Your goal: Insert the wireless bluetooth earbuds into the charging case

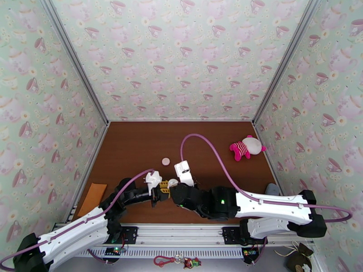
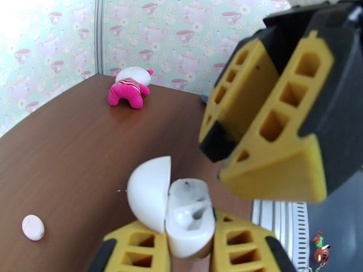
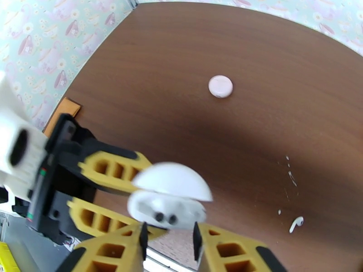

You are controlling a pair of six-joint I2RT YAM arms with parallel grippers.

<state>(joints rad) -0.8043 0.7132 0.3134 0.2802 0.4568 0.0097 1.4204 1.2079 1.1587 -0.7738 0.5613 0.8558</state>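
A robot test booth — teacup-papered panels (image 1: 181,55) set in aluminium posts (image 1: 74,55) box in a brown table (image 1: 131,150), a metal mounting rail (image 1: 181,230) along its near edge.

You can see inside the open charging case (image 2: 188,223): its wells look empty, and the gripper fingers partly hide its base.

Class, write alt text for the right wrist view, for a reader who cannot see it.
An open white charging case, lid raised, is held in the left gripper, just beyond the right gripper. On the brown table lie one loose earbud and a small round case.
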